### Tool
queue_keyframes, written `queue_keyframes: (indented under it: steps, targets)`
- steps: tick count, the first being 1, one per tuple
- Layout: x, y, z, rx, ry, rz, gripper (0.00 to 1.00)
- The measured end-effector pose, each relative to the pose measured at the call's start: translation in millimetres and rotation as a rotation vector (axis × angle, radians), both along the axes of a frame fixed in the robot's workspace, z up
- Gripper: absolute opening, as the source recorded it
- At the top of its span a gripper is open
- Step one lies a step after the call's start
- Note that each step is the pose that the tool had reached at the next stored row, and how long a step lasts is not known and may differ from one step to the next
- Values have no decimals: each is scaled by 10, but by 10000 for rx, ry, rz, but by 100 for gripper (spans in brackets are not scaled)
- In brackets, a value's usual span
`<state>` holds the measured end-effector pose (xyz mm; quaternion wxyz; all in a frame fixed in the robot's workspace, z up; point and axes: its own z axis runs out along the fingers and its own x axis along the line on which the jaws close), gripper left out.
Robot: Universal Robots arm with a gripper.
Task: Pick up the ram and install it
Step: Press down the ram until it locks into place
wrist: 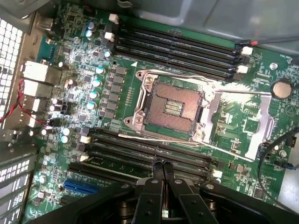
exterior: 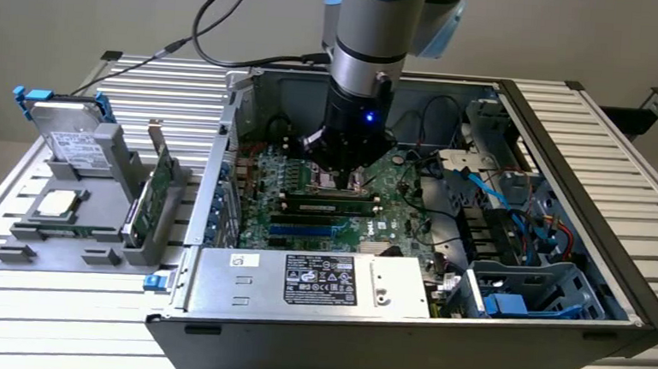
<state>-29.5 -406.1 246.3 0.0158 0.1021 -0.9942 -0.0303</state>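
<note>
The ram (exterior: 328, 207) is a long green stick with dark chips. It sits along the black slots of the motherboard (exterior: 403, 198), inside the open computer case. My gripper (exterior: 343, 184) reaches down into the case just behind it, over the processor socket and the slots. In the wrist view, my gripper (wrist: 162, 164) is shut with its two fingertips pressed together and nothing between them. There it is right over the nearer bank of black slots (wrist: 140, 150). Whether the tips touch the ram I cannot tell.
The empty processor socket (wrist: 173, 107) lies between two banks of slots. A silver power supply (exterior: 312, 282) spans the case's front. Drive cage and cables (exterior: 531, 240) crowd the exterior view's right. Outside, on the left, a grey holder (exterior: 16, 255) carries a hard drive (exterior: 74, 143), a silver chip (exterior: 59, 204) and a green card (exterior: 160, 193).
</note>
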Motion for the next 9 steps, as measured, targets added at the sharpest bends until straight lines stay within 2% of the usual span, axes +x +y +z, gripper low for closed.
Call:
queue_keyframes:
  steps: [9]
  targets:
    - [0, 0, 0, 1, 0, -1330, 10]
